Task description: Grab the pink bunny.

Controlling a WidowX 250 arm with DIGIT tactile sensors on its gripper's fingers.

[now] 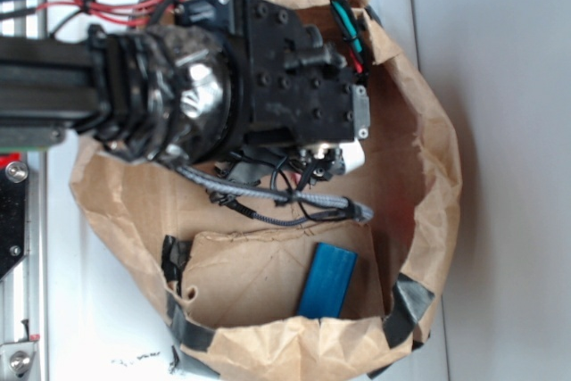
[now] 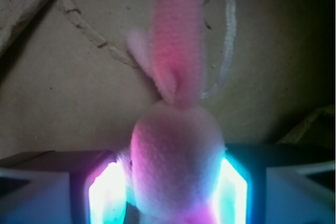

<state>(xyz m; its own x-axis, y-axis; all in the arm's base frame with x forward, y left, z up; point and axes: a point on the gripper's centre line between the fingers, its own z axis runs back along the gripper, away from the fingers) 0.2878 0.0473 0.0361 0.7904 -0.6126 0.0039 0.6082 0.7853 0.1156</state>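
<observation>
The pink bunny (image 2: 176, 166) lies on the brown paper bag's (image 1: 428, 131) floor, its round body between the gripper (image 2: 173, 192) pads, which touch both sides. Squeeze evenly on the body, not the ears, before lifting.

Counting as I go: one pink bunny (image 2: 176, 161) in my wrist view, showing two ears, with one white loop of cord (image 2: 227, 51) beside them. One end effector (image 2: 173, 190), mine, with two glowing fingers (image 2: 107, 195), one on each side of the bunny's body. From the exterior view, one brown paper bag (image 1: 428, 131), wide open, and inside it one flat blue block (image 1: 326, 281). One arm (image 1: 178, 86), mine, reaching in. Dark tape patches (image 1: 406, 305) on the bag's rim: I make out three along the lower edge. One white counter (image 1: 500, 86) under it all.
</observation>
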